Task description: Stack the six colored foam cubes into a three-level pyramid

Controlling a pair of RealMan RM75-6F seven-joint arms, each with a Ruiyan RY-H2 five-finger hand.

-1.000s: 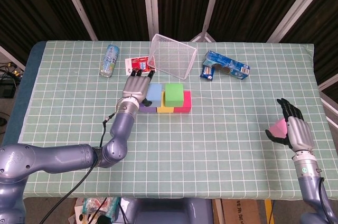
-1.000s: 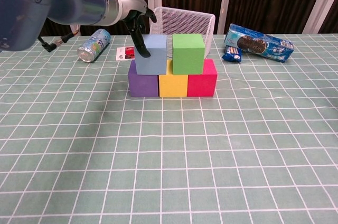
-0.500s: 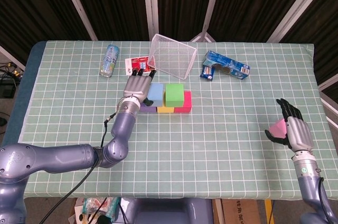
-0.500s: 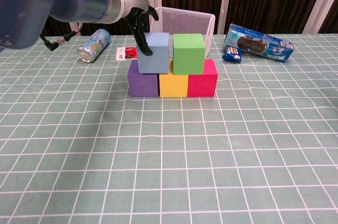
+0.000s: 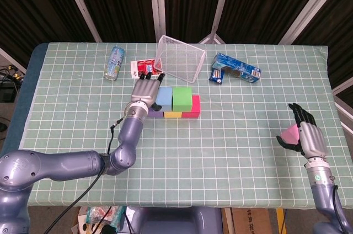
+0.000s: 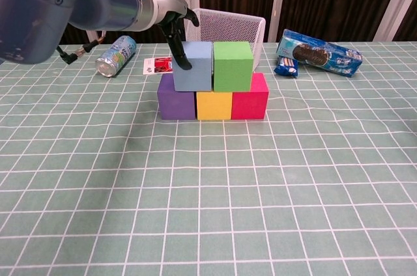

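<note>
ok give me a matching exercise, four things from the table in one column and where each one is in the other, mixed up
Things:
1. blue cube
2. pink cube
3. yellow cube
4. can

Places:
A. in the right hand
B. bottom row, middle
C. lying at the far left of the table
D. second level, touched by the left hand

Pairs: 1-D, 2-A, 3-B, 4-C

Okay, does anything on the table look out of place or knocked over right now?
The wire basket behind the cubes is tipped on its side with its opening facing forward, and the can at the back left lies on its side. The cube stack itself looks tidy: blue cube and green cube sit squarely on the bottom row.
</note>
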